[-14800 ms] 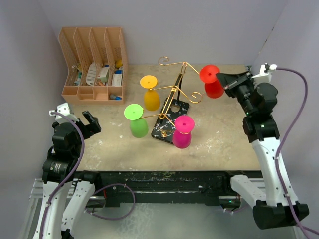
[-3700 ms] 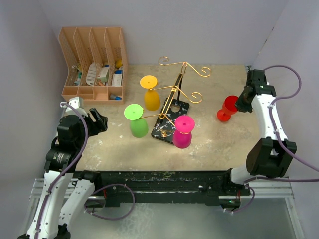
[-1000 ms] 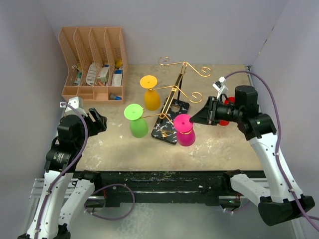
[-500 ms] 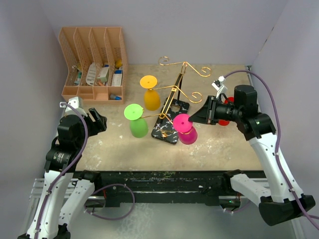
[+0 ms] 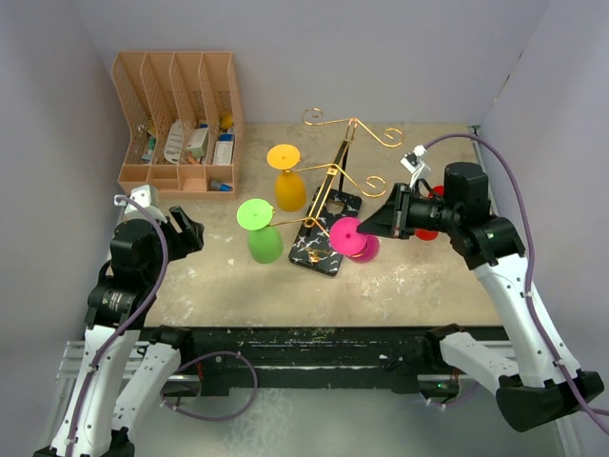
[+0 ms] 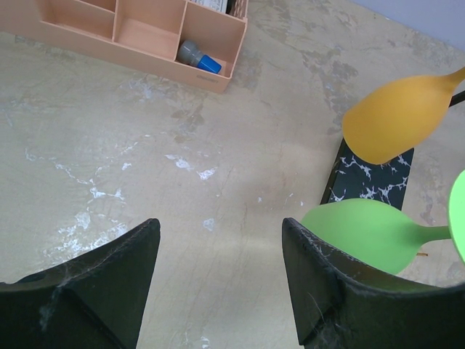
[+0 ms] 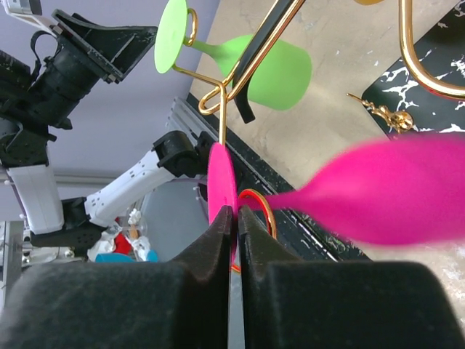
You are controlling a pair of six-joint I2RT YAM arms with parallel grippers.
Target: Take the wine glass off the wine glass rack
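The gold wire rack (image 5: 333, 171) stands on its black marble base (image 5: 324, 238) mid-table. A yellow glass (image 5: 285, 178) and a green glass (image 5: 259, 228) hang upside down from its left arms. My right gripper (image 5: 369, 228) is shut on the foot disc of the magenta wine glass (image 5: 352, 238), which tilts sideways at the rack's front arm. In the right wrist view the fingers (image 7: 231, 218) pinch the magenta foot (image 7: 220, 182) beside the gold curl (image 7: 258, 211). A red glass (image 5: 433, 217) stands behind my right arm, mostly hidden. My left gripper (image 6: 218, 291) is open and empty at the left.
A peach file organiser (image 5: 181, 119) with small items stands at the back left. Purple walls close the table at the left, back and right. The green glass bowl (image 6: 363, 233) and yellow bowl (image 6: 396, 116) hang close to the right of my left gripper.
My right gripper has closed on the magenta glass's foot and tipped the glass up and sideways from hanging. Earlier the red glass was moved off the rack to the table's right side.
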